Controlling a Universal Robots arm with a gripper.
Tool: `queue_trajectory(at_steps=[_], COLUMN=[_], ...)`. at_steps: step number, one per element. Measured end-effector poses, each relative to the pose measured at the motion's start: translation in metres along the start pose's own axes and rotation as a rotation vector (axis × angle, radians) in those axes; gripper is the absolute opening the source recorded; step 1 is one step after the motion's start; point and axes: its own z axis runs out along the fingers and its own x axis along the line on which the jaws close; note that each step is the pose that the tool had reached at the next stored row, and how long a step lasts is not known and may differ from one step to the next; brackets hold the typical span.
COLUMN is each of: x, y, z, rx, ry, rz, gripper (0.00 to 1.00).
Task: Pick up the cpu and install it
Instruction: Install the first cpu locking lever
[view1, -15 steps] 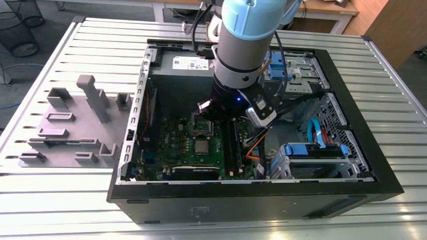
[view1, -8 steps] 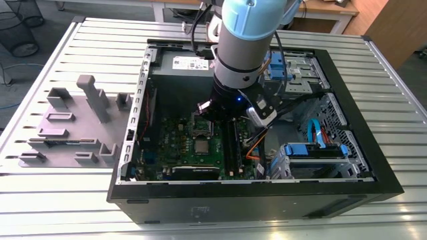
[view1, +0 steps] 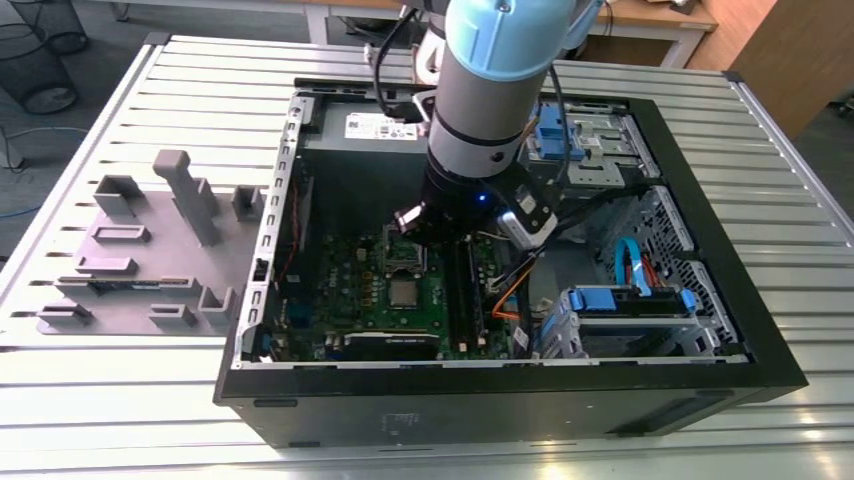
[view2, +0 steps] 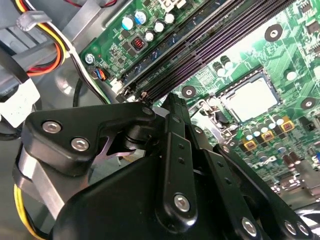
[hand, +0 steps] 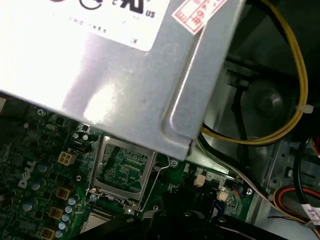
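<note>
The cpu (view1: 403, 293) is a small pale silver square lying flat in its socket on the green motherboard (view1: 350, 300) inside the open computer case. In the second wrist view the cpu (view2: 248, 97) lies a little beyond my gripper (view2: 172, 107), apart from it. The silver metal socket frame (view1: 404, 252) stands hinged up beside the chip; in the first wrist view the frame (hand: 122, 167) shows the board through its opening. My gripper (view1: 434, 232) hangs low in the case, just above the frame and the memory slots (view2: 200, 55).
The grey power supply box (hand: 115, 75) sits close behind the socket. Yellow, orange and black cables (hand: 280, 135) run along the case wall. Drive bays with blue clips (view1: 627, 300) fill the exterior view's right. A grey fixture block set (view1: 147, 250) stands outside the case.
</note>
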Motion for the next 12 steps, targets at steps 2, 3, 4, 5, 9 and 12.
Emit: queue_trajectory(at_steps=[2,3,4,5,9,12], x=[0.0,0.0,0.0,-0.0001,-0.0001,-0.0001], y=[0.0,0.0,0.0,0.0001,0.0003,0.0003], z=[0.0,0.0,0.0,0.0001,0.0006,0.0006], rx=[-0.0001,-0.0001,-0.0002,-0.0004,-0.0005,-0.0005], ry=[0.0006,0.0009,0.0015,0.0022,0.0065,0.0072], rz=[-0.007,-0.009,-0.016,-0.027,-0.075,-0.083], gripper=[0.11,0.11,0.11,0.11,0.11,0.11])
